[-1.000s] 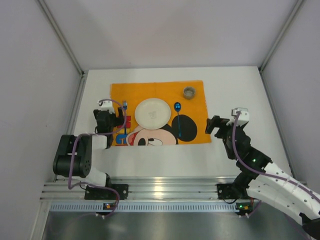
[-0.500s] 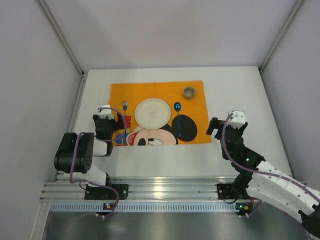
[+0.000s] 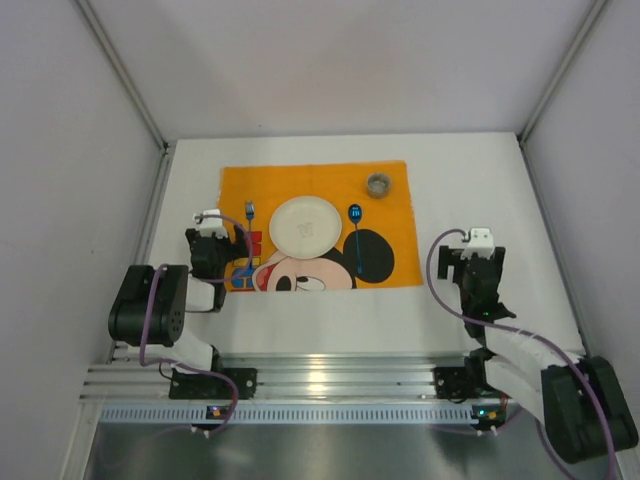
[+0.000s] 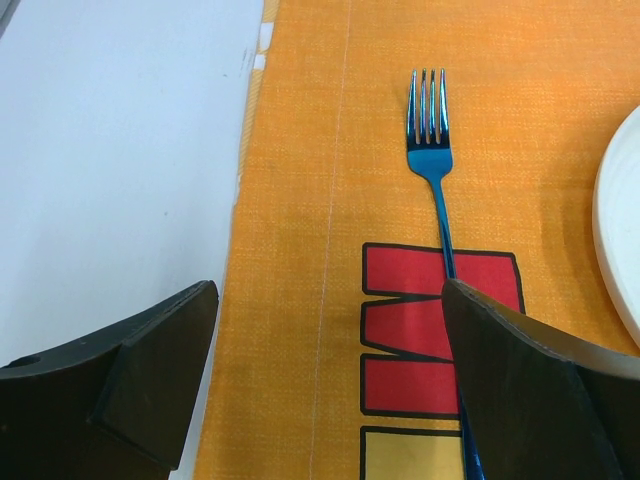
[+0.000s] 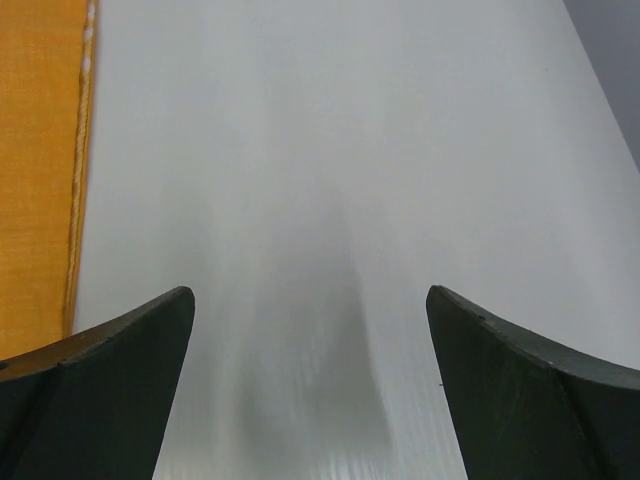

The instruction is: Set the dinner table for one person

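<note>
Both the left gripper (image 4: 325, 300) and right gripper (image 5: 310, 300) gape wide and empty, yet the left, seemingly low beside the fork (image 4: 432, 150), could knock it crooked.

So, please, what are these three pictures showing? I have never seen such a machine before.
They show two robot arms bolted to a white table. One picture looks down from above: the left arm is on the left, the right arm on the right. The other two come from a camera on each wrist; the dark shapes at the bottom are that arm's jaws. On an orange placemat lie a white plate, a blue fork, a blue spoon and a small grey cup. Both jaws stand open and hold nothing.
</note>
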